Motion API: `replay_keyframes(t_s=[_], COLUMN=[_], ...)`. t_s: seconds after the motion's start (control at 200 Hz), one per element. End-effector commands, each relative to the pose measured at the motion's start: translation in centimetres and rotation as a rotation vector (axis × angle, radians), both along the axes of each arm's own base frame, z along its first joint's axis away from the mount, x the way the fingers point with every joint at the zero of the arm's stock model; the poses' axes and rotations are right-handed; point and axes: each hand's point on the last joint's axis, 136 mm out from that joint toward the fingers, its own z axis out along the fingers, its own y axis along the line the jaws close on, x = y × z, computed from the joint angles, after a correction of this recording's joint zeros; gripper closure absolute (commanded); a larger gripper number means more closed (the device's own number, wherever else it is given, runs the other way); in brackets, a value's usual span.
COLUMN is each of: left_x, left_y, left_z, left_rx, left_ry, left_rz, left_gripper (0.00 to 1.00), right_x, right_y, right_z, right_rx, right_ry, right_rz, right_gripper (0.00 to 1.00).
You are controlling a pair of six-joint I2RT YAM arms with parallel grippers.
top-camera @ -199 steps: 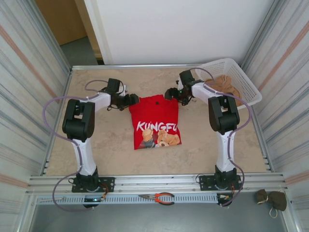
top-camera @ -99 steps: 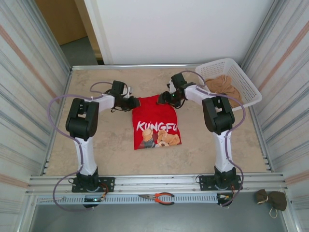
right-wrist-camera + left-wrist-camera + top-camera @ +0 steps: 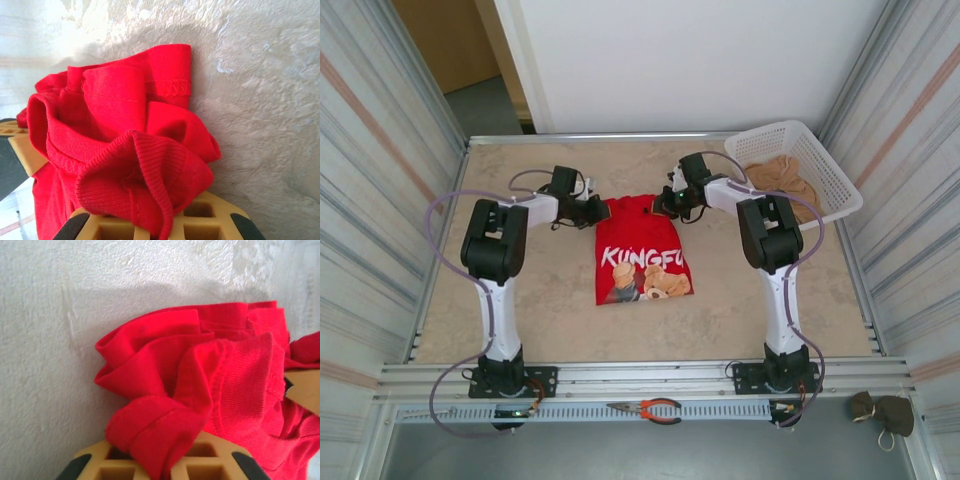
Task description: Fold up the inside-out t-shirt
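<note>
- A pale, mottled table (image 3: 550, 300) sits between corrugated side walls, with a white basket (image 3: 765, 135) holding a tan garment (image 3: 785, 175) at its far right corner.
- The red t-shirt (image 3: 642, 258) lies flat at the middle of the table as a narrow upright panel. Its printed side faces up and its long axis runs from far to near.
- The left gripper (image 3: 597, 211) is clamped on the shirt's far left corner. In the left wrist view, ribbed red cloth bunches up over the tan fingers (image 3: 125, 467).
- The right gripper (image 3: 667, 204) is clenched on the far right corner. Its wrist view shows a rolled, ribbed edge pinched above the fingers (image 3: 210, 215).
- Both grips sit on the far edge, level with each other, one on each side of the shirt's midline. Neither arm is the nearer one.
- The rest of the shirt stretches from the grippers towards the arm bases, so the next fold probably means carrying the far edge along that axis to the near hem, with both arms keeping pace.
</note>
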Motion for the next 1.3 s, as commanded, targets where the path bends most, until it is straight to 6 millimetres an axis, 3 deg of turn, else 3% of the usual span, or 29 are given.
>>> replay_keyframes(t_s=[0.0, 0.095, 0.12, 0.205, 0.376, 0.481, 0.621, 0.726, 0.827, 0.952, 1.037, 1.117, 1.202, 1.298], left_x=[0.9, 0.7, 0.7, -0.2, -1.3, -1.1, 1.1, 3.9, 6.6, 8.4, 7.7, 6.1, 3.9, 1.0], left_y=[-0.5, -0.2, -0.1, 0.3, 0.8, 1.3, 1.8, 2.0, 2.2, 2.3, 2.3, 2.3, 2.2, 1.7], left_z=[0.8, 1.8, 3.3, 4.8, 6.4, 7.2, 8.5, 10.9, 14.8, 22.2, 26.3, 28.1, 27.4, 25.0], left_rx=[-0.059, -0.105, -0.118, -0.134, -0.147, -0.149, -0.169, -0.189, -0.214, -0.254, -0.268, -0.272, -0.271, -0.259], left_ry=[-0.031, -0.041, -0.067, -0.093, -0.114, -0.139, -0.166, -0.216, -0.287, -0.419, -0.494, -0.528, -0.524, -0.486], left_rz=[-0.012, -0.001, 0.002, 0.000, -0.006, 0.005, 0.025, 0.034, 0.047, 0.046, 0.029, 0.018, 0.008, -0.012], left_gripper=[1.00, 1.00, 1.00, 1.00, 1.00, 1.00, 1.00, 1.00, 1.00, 1.00, 1.00, 1.00, 1.00, 1.00], right_x=[-0.3, -0.5, -0.8, -1.9, -3.8, -3.8, -1.6, 1.3, 4.3, 6.0, 5.6, 4.2, 2.1, -0.9], right_y=[-0.3, -1.0, -1.2, -1.4, -1.5, -1.9, -1.8, -1.7, -1.6, -1.3, -1.5, -1.9, -2.0, -1.8], right_z=[1.7, 3.5, 3.9, 5.1, 6.2, 7.0, 8.3, 10.3, 14.0, 20.2, 23.6, 24.9, 24.4, 21.6], right_rx=[0.079, 0.130, 0.138, 0.161, 0.179, 0.173, 0.185, 0.202, 0.233, 0.278, 0.296, 0.298, 0.297, 0.277], right_ry=[0.012, -0.005, -0.008, -0.020, -0.023, -0.043, -0.066, -0.105, -0.174, -0.277, -0.336, -0.362, -0.367, -0.337], right_rz=[-0.028, -0.073, -0.082, -0.092, -0.099, -0.106, -0.117, -0.127, -0.134, -0.128, -0.128, -0.130, -0.131, -0.129], right_gripper=[1.00, 1.00, 1.00, 1.00, 1.00, 1.00, 1.00, 1.00, 1.00, 1.00, 1.00, 1.00, 1.00, 1.00])
